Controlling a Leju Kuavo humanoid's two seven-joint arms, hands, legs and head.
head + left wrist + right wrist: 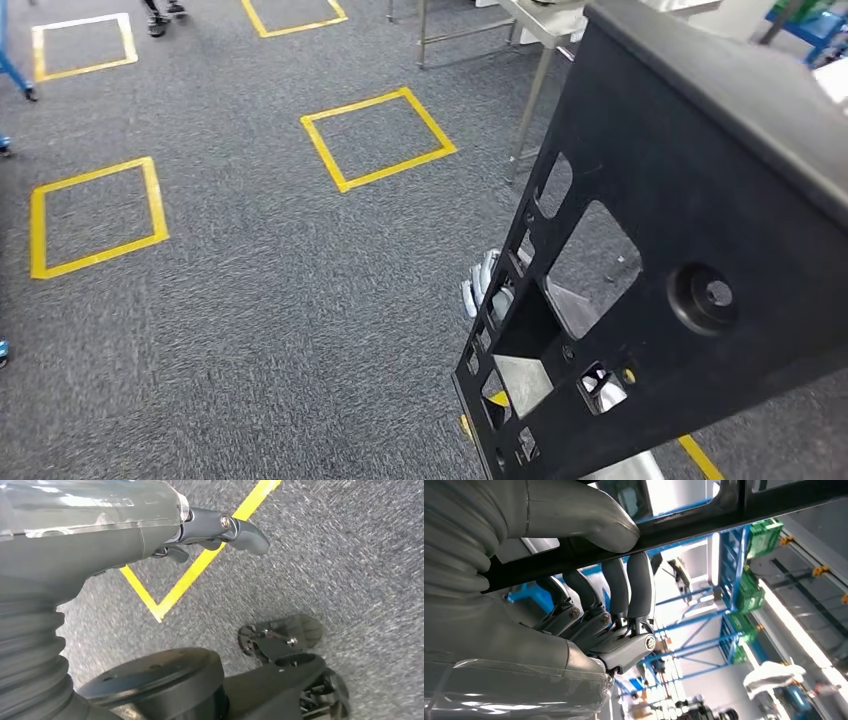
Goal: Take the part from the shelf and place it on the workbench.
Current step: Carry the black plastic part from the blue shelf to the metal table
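Right hand [589,605] holds black part [690,260] tilted, long axis running up-right

You are looking down at the part [680,260], which is filling the right side of the head view, tilted, with the right hand [599,610] gripping one of its bars from below. The floor [250,300] is lying beneath and to the left. Taped squares are lying on it: one [378,138] just left of the part, one [97,216] far left, two more behind. A table [535,30] is standing behind the part. A person's feet [163,18] are standing far back left. The left hand [220,530] is hanging over a taped corner [160,610] on the floor.
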